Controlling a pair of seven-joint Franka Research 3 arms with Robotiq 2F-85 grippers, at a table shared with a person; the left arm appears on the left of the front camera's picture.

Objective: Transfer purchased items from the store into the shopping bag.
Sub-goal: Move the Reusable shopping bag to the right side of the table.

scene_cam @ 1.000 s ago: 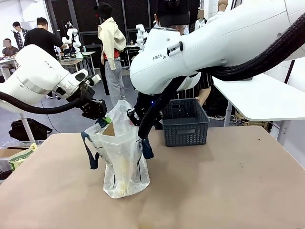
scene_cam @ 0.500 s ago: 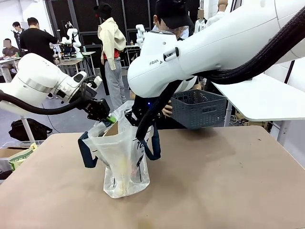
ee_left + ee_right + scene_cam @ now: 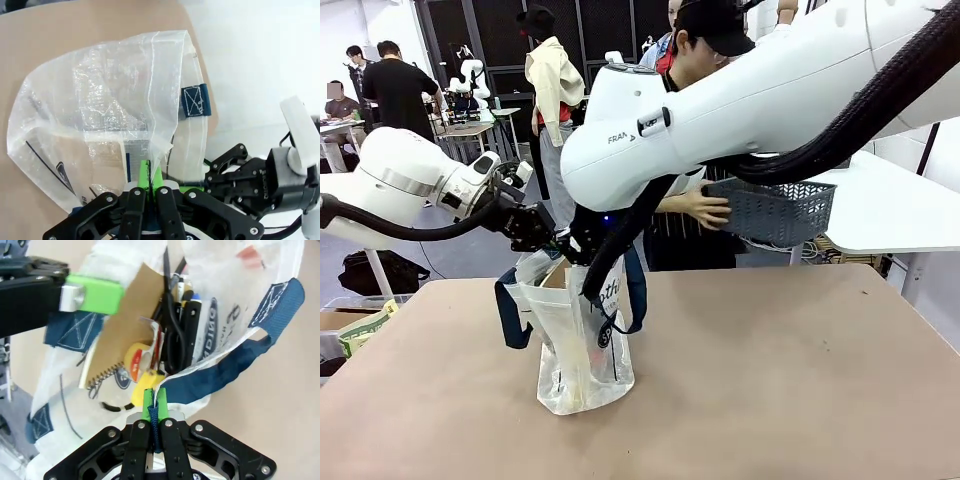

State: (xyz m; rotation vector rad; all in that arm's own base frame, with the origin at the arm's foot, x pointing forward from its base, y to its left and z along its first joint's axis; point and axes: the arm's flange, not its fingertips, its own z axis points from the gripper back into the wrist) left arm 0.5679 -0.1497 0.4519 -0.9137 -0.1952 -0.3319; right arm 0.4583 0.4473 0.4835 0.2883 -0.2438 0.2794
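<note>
The shopping bag stands upright on the table, held open at its top by both arms. My left gripper is shut on the bag's translucent rim. My right gripper is shut on the opposite rim at a navy strap handle. Inside the bag lie purchased items: a brown spiral notebook, a yellow roll with red and dark pens. A person's hand holds the store, a dark grey mesh basket, in the air beyond the table's far edge.
The brown table stretches to the right of the bag. A white table stands at the back right. My left gripper's green pad is seen across the bag's mouth. People stand in the background at the left.
The person has lifted the basket off the table and carried it up and to the right. Both grippers stayed shut on the bag, and the right arm shifted left.
</note>
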